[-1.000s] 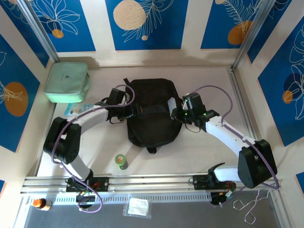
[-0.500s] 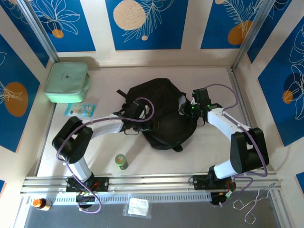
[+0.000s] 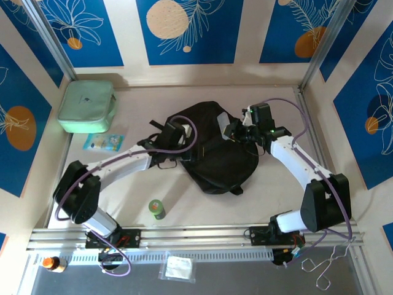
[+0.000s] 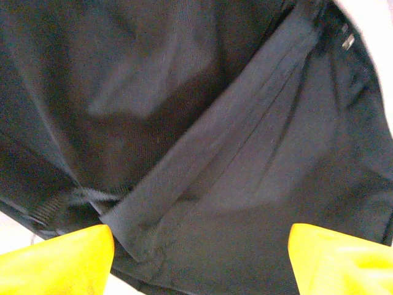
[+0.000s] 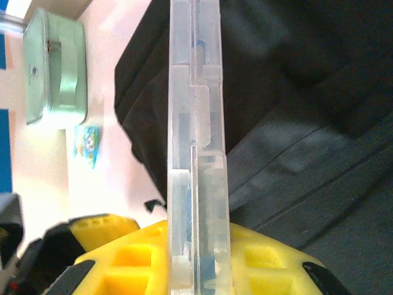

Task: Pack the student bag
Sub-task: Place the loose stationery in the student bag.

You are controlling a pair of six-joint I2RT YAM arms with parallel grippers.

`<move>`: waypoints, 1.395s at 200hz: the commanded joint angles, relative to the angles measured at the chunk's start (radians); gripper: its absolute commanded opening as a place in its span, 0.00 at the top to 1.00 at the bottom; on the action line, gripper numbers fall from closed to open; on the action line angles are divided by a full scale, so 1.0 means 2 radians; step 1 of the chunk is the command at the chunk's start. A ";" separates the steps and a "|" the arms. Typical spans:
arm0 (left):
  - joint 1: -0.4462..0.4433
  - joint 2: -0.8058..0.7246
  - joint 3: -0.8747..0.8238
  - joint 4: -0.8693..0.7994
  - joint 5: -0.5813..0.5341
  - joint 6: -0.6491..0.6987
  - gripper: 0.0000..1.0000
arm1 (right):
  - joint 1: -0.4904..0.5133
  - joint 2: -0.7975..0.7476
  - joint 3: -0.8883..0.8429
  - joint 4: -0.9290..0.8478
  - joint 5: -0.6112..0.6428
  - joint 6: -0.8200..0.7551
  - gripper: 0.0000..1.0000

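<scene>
With the bag (image 3: 215,153) slumped on the tabletop (image 3: 202,209), the right end effector (image 5: 196,258) pinched a clear case (image 5: 195,123) at its right edge, and the spread left end effector (image 4: 199,261) at its left side would best have lifted the opening wide first.

Pale pinkish table (image 3: 202,212), seen from above. The dial is centred on the tabletop, with 12 o'clock at the far wall.

- **Centre:** the student bag (image 3: 215,153), a black fabric backpack, lies crumpled on the surface.
- **10 o'clock, far-left corner:** a mint green zip case (image 3: 86,106) rests flat.
- **Toward 9 o'clock, just beside the case's near edge:** a small blue packet (image 3: 104,142) lies flat.
- **7 o'clock, well apart from the bag:** a small green bottle (image 3: 157,209) stands upright.
- **6 o'clock edge:** an aluminium rail (image 3: 196,233) runs the width of the table.
</scene>
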 commanded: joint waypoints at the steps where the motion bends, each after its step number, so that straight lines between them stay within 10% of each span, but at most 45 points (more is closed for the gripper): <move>1: 0.015 0.007 0.038 -0.026 -0.006 0.039 0.29 | 0.015 0.015 0.024 -0.023 -0.035 0.024 0.93; 82: 0.014 0.158 0.151 -0.027 0.042 0.099 0.60 | 0.016 0.007 0.026 -0.059 -0.027 0.025 0.95; 154: 0.008 0.147 0.125 0.008 0.111 0.117 0.90 | 0.011 0.010 0.013 -0.055 -0.060 0.039 0.98; 279: -0.005 0.136 0.127 -0.006 0.177 0.169 0.89 | 0.010 0.017 -0.006 -0.091 -0.073 0.066 0.99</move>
